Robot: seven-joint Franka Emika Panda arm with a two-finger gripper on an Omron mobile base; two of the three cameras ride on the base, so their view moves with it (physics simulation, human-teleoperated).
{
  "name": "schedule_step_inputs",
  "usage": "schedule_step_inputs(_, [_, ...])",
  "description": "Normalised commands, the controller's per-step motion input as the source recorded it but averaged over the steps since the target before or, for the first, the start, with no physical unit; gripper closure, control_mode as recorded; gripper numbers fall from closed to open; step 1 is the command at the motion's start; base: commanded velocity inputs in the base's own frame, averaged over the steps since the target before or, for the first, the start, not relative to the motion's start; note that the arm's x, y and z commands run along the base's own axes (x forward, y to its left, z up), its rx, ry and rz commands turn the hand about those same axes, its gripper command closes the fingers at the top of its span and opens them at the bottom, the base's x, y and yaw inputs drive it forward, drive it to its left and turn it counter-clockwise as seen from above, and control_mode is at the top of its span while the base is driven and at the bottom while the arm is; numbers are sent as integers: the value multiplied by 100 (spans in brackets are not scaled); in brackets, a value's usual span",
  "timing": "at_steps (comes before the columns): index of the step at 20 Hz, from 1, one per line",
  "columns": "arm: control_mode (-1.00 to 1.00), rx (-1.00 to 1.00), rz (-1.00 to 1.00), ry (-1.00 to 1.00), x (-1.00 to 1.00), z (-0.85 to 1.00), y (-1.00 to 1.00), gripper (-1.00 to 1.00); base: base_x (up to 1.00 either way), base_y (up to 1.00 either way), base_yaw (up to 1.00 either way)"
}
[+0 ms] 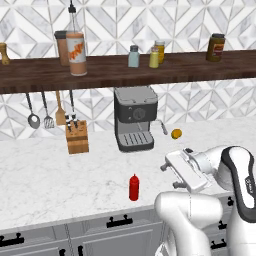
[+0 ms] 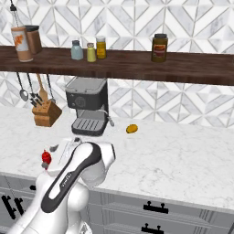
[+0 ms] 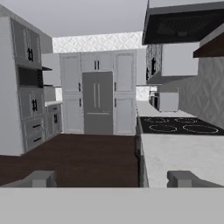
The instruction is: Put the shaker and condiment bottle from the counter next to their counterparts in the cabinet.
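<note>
Standing upright near the front edge of the white marble-look table (image 1: pixel 45 175) is the small red plastic squeeze bottle with a pointed nozzle (image 1: pixel 134 187), with nothing touching it. Up on the long dark brown wooden shelf (image 1: pixel 190 70), the small pale yellow-olive shaker with a grey cap (image 1: pixel 154 58) is seen set just beside the pale blue-grey shaker with a silver cap (image 1: pixel 133 56), a deeper yellow jar (image 1: pixel 160 50) just behind it. Toward the shelf's left end the tall orange-and-white-labelled bottle with a thin dark spout (image 1: pixel 75 50) is seen, a brown canister (image 1: pixel 61 47) behind it; a dark brown jar (image 1: pixel 216 48) is placed toward the right end. Below the shelf, a grey-and-black coffee machine (image 1: pixel 135 118) and a wooden knife block (image 1: pixel 77 136) are seen at the table's back edge, with a small orange fruit (image 1: pixel 176 133) right of the machine. The two-finger gripper (image 3: pixel 111 179) is held spread wide with nothing between its tips, turned away toward the dark kitchen floor (image 3: pixel 78 157) and a steel fridge (image 3: pixel 97 103).
</note>
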Motion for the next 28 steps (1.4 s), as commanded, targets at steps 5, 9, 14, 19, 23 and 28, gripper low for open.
schedule_step_inputs(5, [-100, -1, 0, 5, 5, -32, 9, -100, 0, 0, 0])
schedule_step_inputs(9, [-100, -2, 0, 1, 6, -30, 18, -100, 0, 0, 0])
schedule_step_inputs(14, [-100, -2, 0, 0, 7, -25, 31, -100, 0, 0, 0])
schedule_step_inputs(19, [-100, 0, 0, 0, 1, -26, 34, -100, 0, 0, 0])
schedule_step_inputs(23, [-100, 0, 0, 0, 0, -36, 29, -100, 0, 0, 0])
schedule_step_inputs(28, [-100, 0, 0, 0, 1, -39, 29, -100, 0, 0, 0])
